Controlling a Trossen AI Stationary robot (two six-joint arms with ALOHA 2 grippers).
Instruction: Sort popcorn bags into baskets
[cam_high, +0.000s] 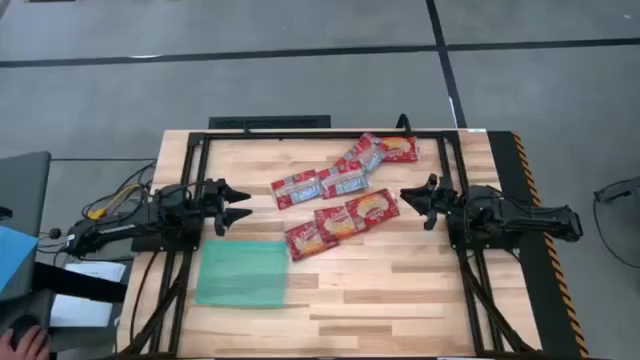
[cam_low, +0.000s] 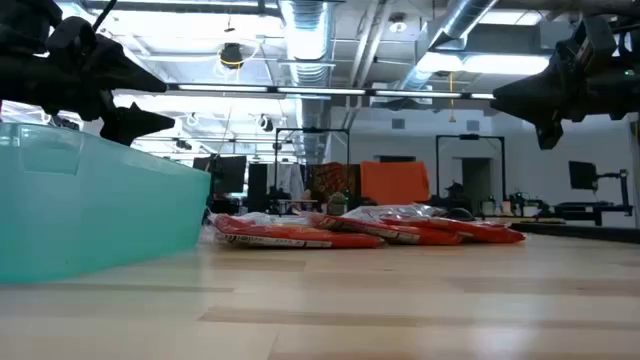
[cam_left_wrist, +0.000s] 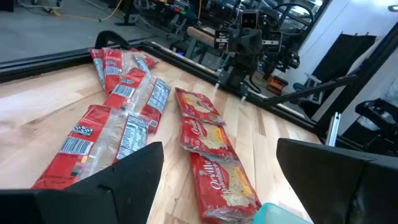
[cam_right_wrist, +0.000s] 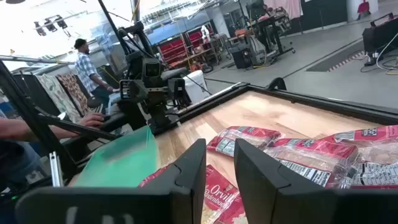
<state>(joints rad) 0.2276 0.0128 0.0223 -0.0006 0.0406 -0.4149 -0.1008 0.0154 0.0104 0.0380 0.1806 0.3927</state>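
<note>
Left gripper (cam_high: 243, 203) hovers with jaws released, right gripper (cam_high: 408, 199) nearly clenched, both empty. The popcorn bags (cam_high: 345, 196) lie between them; the teal basket (cam_high: 241, 273) sits at seven o'clock from the pile.

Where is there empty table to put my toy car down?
Bare wood lies along the near edge of the wooden table, right of the flat teal-green tray. The middle is crowded with the red popcorn packets, between the left gripper and right gripper.
</note>
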